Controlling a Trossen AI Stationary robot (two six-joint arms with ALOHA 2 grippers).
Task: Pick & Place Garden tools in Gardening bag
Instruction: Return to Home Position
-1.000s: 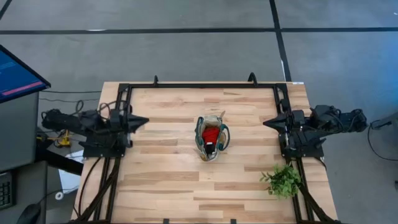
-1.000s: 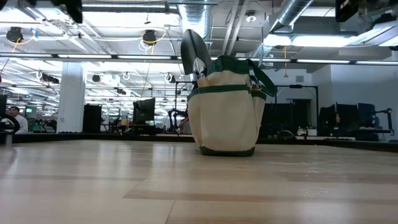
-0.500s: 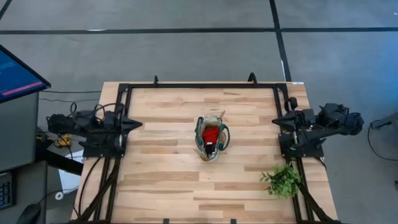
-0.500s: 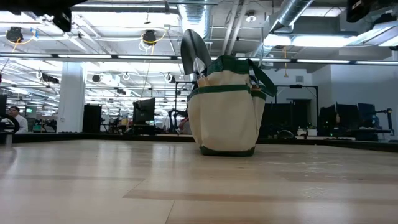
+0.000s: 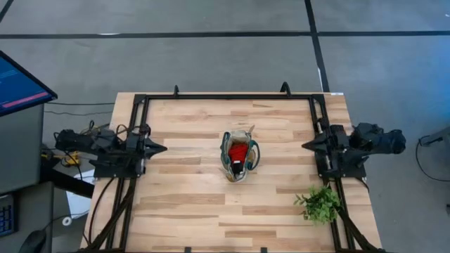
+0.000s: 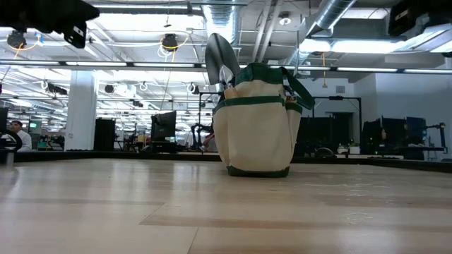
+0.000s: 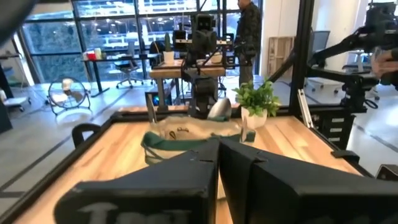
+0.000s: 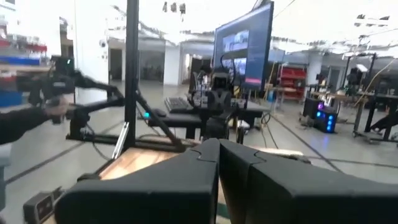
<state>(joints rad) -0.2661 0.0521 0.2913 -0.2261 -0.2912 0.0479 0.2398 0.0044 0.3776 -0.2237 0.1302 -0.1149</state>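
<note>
Left gripper (image 5: pixel 163 148), right gripper (image 5: pixel 305 145) closed; fabric bag (image 6: pixel 258 134) upright

Two matte black arms of blocky jointed segments, left arm (image 5: pixel 98 142) and right arm (image 5: pixel 369 139), thin dark cables (image 5: pixel 88 128) looping beside them, ending in broad wedge-shaped fingers (image 7: pixel 161 186) tapering to points.

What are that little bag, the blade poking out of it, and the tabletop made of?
The gardening bag looks like soft tan fabric, likely canvas, with dark green trim; matte. The trowel blade seems metal: grey with a dull sheen. The table appears to be pale wood, glued from strips with visible grain, smooth and perhaps sealed.
</note>
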